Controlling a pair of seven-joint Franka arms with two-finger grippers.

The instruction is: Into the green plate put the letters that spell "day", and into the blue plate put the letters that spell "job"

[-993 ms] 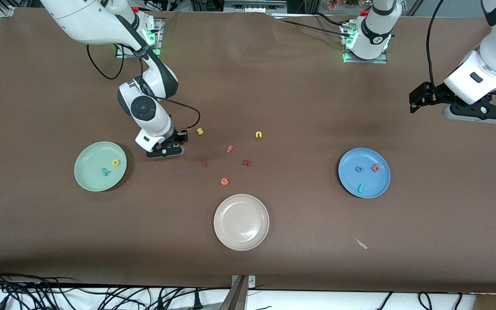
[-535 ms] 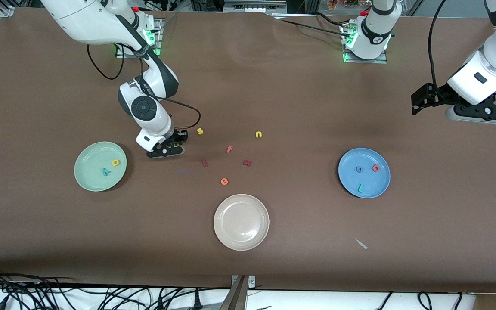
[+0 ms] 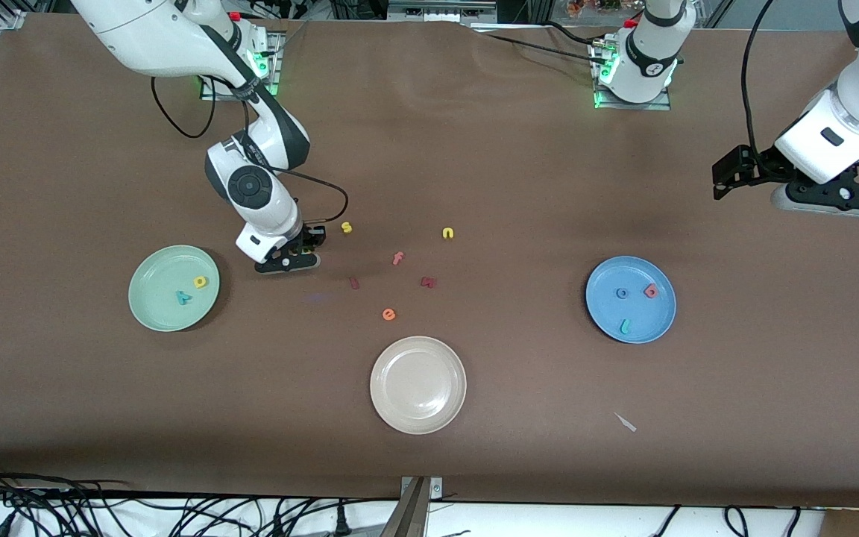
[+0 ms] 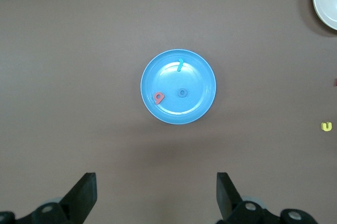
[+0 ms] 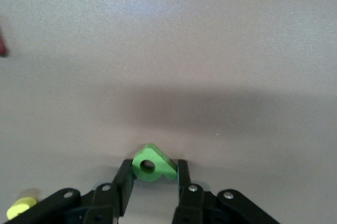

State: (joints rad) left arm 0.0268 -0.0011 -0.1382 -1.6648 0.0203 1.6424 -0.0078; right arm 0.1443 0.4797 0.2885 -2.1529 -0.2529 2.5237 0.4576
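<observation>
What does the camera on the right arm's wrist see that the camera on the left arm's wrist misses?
Only the right wrist view shows the green "a" between the right gripper's fingers, still closing on it on the table. Only the left wrist view shows the blue plate holding the "j", "o" and "b", with the left gripper's fingers wide apart. Both show the brown table.

You're looking down on the blue plate (image 4: 150,74), which holds the teal j (image 4: 180,65), blue o (image 4: 182,93) and red b (image 4: 158,97). Your left tool (image 4: 157,200) hangs wide open above bare table (image 4: 79,50), apart from the plate.
</observation>
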